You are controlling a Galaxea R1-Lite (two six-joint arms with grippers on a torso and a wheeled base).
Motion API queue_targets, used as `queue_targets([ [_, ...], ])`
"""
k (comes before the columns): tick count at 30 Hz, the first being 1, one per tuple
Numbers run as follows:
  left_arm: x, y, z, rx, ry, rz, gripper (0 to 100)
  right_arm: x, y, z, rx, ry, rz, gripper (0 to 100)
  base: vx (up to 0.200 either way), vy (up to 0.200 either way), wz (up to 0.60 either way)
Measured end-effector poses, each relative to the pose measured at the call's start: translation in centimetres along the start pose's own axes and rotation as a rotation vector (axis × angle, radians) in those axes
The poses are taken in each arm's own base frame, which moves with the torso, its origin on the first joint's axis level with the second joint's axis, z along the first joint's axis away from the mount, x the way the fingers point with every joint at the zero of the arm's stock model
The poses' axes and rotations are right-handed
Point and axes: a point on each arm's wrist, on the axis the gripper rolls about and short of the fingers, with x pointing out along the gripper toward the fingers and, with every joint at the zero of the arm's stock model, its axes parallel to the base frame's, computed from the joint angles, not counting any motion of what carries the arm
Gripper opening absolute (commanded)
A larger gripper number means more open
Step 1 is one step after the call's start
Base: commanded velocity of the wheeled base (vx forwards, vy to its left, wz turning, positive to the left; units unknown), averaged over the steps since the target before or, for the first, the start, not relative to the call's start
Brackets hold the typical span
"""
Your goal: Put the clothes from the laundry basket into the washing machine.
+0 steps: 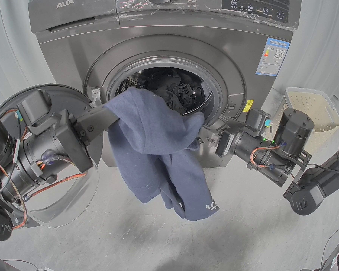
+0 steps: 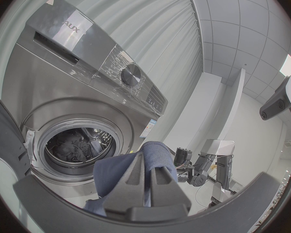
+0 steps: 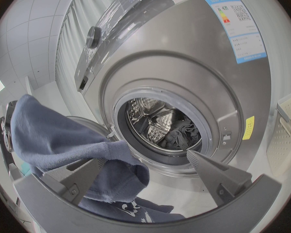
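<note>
L gripper is pinched tight on the blue garment, holding it up right in front of the washing machine opening. Top of the cloth sits at the port's lower rim, partly covering it; the rest hangs down twd the floor, outside the drum. R gripper has fingers wide apart at the garment's R edge, w/ one finger under a fold of it and the other bare. Dark clothes lie inside the drum. Door is swung open on the L, behind the L arm. Laundry basket stands just beside the machine on its R.
</note>
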Motion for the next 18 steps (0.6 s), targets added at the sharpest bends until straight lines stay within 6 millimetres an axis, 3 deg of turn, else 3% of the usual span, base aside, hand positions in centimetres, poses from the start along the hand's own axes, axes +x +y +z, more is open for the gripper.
queue_targets([
  [7, -0.1, 0.0, -0.3, -0.003, 0.009, 0.003, 0, -0.4, 0.2, 1.1, -0.004, -0.029, 0.011, 100, 0.000, 0.000, 0.00],
  [18, -0.1, 0.0, -0.2, -0.006, 0.005, 0.003, 0, -0.3, 1.2, 0.1, -0.090, 0.008, 0.086, 100, 0.000, 0.000, 0.00],
])
